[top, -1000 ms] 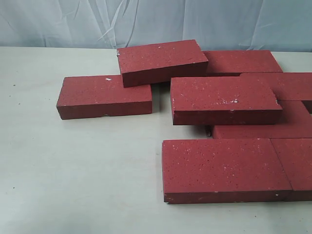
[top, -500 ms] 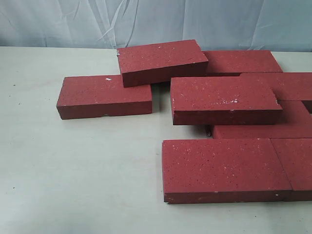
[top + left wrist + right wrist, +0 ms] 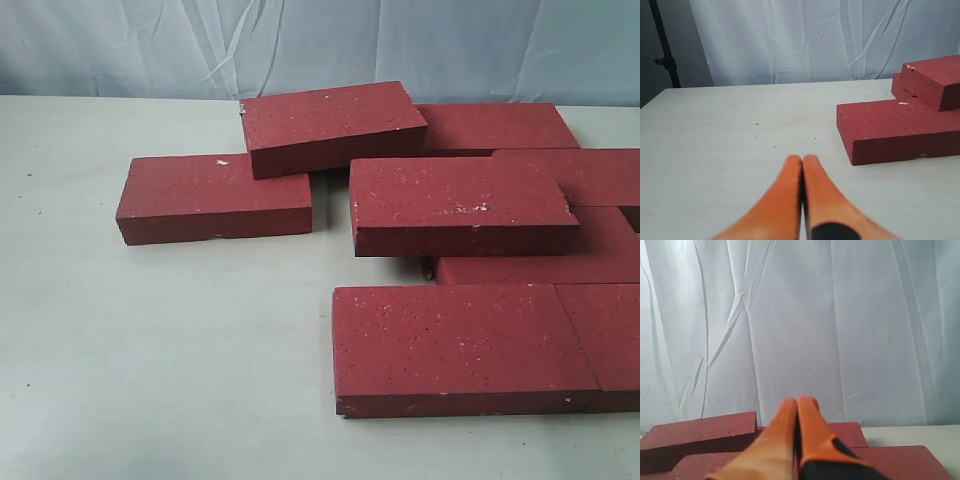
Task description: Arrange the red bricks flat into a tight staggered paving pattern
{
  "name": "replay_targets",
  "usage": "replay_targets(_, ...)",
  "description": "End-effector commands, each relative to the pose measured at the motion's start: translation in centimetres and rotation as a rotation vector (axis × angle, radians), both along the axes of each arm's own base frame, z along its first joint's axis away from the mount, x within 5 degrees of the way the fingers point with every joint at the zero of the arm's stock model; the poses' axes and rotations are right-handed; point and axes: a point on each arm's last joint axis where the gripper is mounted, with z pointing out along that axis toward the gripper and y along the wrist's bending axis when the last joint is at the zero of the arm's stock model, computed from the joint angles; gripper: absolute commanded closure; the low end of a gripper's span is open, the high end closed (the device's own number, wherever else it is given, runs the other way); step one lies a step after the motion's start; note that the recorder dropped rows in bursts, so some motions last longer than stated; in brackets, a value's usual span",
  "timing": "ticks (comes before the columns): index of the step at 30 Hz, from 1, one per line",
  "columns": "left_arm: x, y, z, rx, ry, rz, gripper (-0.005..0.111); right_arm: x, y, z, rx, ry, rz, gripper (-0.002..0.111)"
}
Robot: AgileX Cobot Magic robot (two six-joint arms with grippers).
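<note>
Exterior view: the red bricks (image 3: 455,195) crowd the right half of the pale surface (image 3: 150,350), some flat and some riding on others. A crumpled white curtain (image 3: 130,50) hangs behind them.

Farthest left, the leftmost brick (image 3: 212,190) lies flat by itself. Just beside it and farther back, the tilted brick (image 3: 328,120) sits higher, its near corner overlapping the leftmost brick's far right corner. Next comes the raised brick (image 3: 440,215), lying on top of others with a shadowed gap under its near left end. Behind it the back brick (image 3: 500,125) shows to the right of the tilted brick, in front of the curtain. Nearest me, the front brick (image 3: 455,340) lies flat on the surface, butted along a slanting seam against the edge brick (image 3: 612,330), which the frame cuts off. One more, the far-right brick (image 3: 600,172), is also cut off at the frame edge. No arm shows from here.

In the left wrist view, the left gripper (image 3: 801,160) is held well above bare surface. Its orange jaws are pressed together with nothing between them. The leftmost brick is near but apart from them.

In the right wrist view, the right gripper (image 3: 797,401) is raised above the pile and faces the curtain. Its orange jaws are likewise pressed together and empty, with brick tops showing beneath them.
</note>
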Motion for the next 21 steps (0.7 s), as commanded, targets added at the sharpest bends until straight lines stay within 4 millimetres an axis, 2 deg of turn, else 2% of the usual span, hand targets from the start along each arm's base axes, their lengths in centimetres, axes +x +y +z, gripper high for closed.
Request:
replay_targets(1, 0.0, 0.0, -0.1, -0.003, -0.003, 0.005, 0.107, -0.1, 0.0, 0.2, -0.003, -0.032, -0.006, 0.109)
replay_targets(9, 0.0, 0.0, -0.1, -0.003, -0.003, 0.005, 0.107, -0.1, 0.0, 0.1, -0.005, -0.006, -0.005, 0.109)
replay_targets(17, 0.0, 0.0, -0.1, -0.003, -0.003, 0.005, 0.107, -0.7, 0.0, 2.6, -0.122, -0.002, -0.025, 0.109)
replay_targets(21, 0.0, 0.0, -0.1, -0.003, -0.003, 0.005, 0.107, -0.8, -0.1, 3.1, -0.167, -0.005, -0.036, 0.109)
